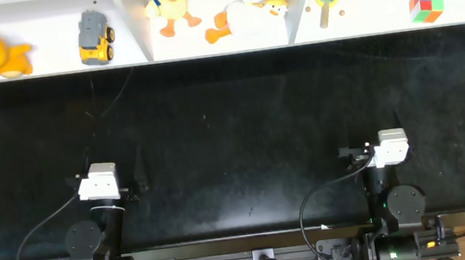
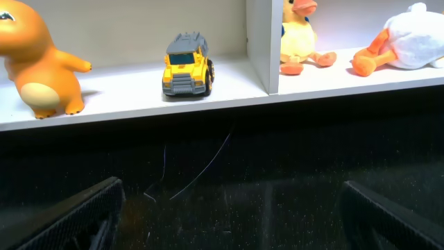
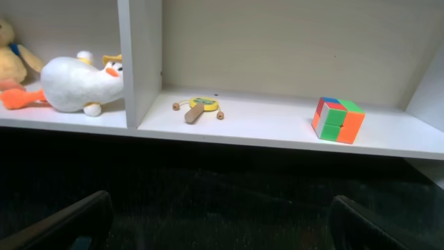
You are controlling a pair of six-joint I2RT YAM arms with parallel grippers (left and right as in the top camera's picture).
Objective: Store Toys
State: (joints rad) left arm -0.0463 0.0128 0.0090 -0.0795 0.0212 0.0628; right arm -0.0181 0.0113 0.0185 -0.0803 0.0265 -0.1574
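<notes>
The toys (image 1: 172, 5) sit in the shelf (image 1: 135, 23) compartments, so storage appears complete. Left tool (image 2: 232, 212) and right tool (image 3: 222, 222) are released, holding nothing, positioned over the counter (image 1: 242, 138).

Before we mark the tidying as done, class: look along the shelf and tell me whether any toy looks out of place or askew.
One thing: the white plush duck lies tipped on its side in the middle compartment of the shelf, beside the yellow plush duck, which sits upright. Nothing looks spilled or damaged.
</notes>
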